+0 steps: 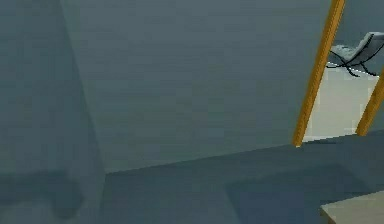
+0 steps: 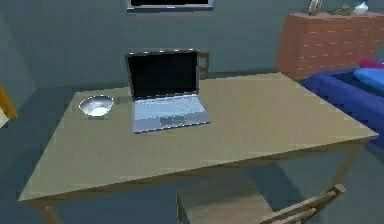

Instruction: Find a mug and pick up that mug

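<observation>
The tan thing behind the laptop was the top of a wooden chair back beyond the table. The search step was in hand; the state of the fingers could not be told. The next move called for searching for the mug elsewhere.

An open silver laptop with black screen sits centre-left on the tan wooden table, a small metallic bowl left of it.

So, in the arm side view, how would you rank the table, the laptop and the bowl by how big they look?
Largest to smallest:
1. the table
2. the laptop
3. the bowl
Both smaller ones sit on the table, so nearness hardly skews it.
</observation>
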Available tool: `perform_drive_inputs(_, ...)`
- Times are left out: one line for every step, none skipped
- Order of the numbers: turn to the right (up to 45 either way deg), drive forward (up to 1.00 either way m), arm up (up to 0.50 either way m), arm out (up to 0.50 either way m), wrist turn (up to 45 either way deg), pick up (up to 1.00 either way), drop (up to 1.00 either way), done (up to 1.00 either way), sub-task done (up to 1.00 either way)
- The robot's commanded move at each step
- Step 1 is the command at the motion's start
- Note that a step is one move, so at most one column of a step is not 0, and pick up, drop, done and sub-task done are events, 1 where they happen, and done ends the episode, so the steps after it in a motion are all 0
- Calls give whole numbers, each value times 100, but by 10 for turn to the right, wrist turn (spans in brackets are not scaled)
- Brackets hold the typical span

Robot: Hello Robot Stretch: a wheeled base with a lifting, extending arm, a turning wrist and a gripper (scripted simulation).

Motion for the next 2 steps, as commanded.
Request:
perform_drive_inputs(120, 0, 0, 0, 0, 0, 0, 0, 0)
perform_drive_inputs(0, 10, 0, 0, 0, 0, 0, 0, 0)
